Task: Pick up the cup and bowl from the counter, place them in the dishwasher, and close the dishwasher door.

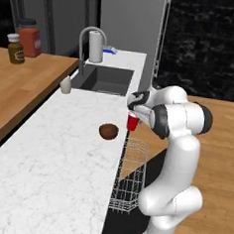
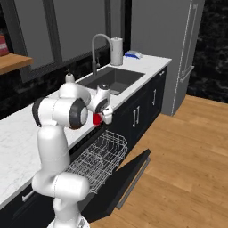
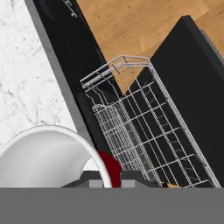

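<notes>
While the gripper (image 1: 133, 114) pinches tight on the cup's (image 1: 132, 122) rim at the counter (image 1: 56, 154) edge, a jolt could drop it beside the rack (image 2: 100, 156).

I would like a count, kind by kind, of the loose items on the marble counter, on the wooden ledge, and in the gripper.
Red cup, held in the gripper: 1
Brown bowl on the counter: 1
Soap dispenser by the sink: 1
Jars on the wooden ledge: 2
White canister behind the sink: 1
Blue-and-white item beyond the sink: 1
Total: 7

counter (image 1: 51, 158) — bowl (image 1: 108, 131) on top
</notes>
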Robot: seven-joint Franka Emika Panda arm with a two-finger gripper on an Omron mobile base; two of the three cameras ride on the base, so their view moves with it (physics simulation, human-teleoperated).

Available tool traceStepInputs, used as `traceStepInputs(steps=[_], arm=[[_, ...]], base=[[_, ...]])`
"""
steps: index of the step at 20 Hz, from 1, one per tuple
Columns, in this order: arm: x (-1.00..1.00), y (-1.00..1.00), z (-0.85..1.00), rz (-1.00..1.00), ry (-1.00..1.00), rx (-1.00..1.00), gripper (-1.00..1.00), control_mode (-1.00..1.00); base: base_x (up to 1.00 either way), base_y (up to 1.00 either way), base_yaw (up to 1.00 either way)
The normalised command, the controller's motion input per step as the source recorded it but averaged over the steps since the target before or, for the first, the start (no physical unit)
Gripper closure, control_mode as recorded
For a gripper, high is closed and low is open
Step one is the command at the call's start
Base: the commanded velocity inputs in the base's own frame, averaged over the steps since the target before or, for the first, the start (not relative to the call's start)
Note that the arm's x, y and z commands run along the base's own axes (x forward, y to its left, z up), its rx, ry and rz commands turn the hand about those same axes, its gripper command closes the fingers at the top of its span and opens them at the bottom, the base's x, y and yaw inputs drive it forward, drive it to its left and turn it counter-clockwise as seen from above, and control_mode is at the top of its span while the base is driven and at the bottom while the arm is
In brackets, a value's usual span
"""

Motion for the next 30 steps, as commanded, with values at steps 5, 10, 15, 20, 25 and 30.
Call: traceStepInputs(steps=[5, 10, 15, 20, 25, 30], arm=[[-1.0, -0.97, -0.02, -0.12, -0.11, 0.0, 1.0, -1.0], [-0.42, -0.47, -0.37, -0.03, -0.06, 0.03, 1.0, -1.0], [-0.01, -0.03, -0.57, 0.0, -0.01, 0.09, 1.0, -1.0], [0.0, 0.0, -0.57, 0.0, 0.0, 0.15, 1.0, -1.0], [0.0, 0.0, -0.57, 0.0, 0.01, 0.13, 1.0, -1.0], [0.04, 0.1, -0.43, 0.0, 0.02, 0.09, 1.0, -1.0]], base=[[0.0, 0.0, 0.0], [0.0, 0.0, 0.0], [0.0, 0.0, 0.0], [0.0, 0.0, 0.0], [0.0, 0.0, 0.0], [0.0, 0.0, 0.0]])
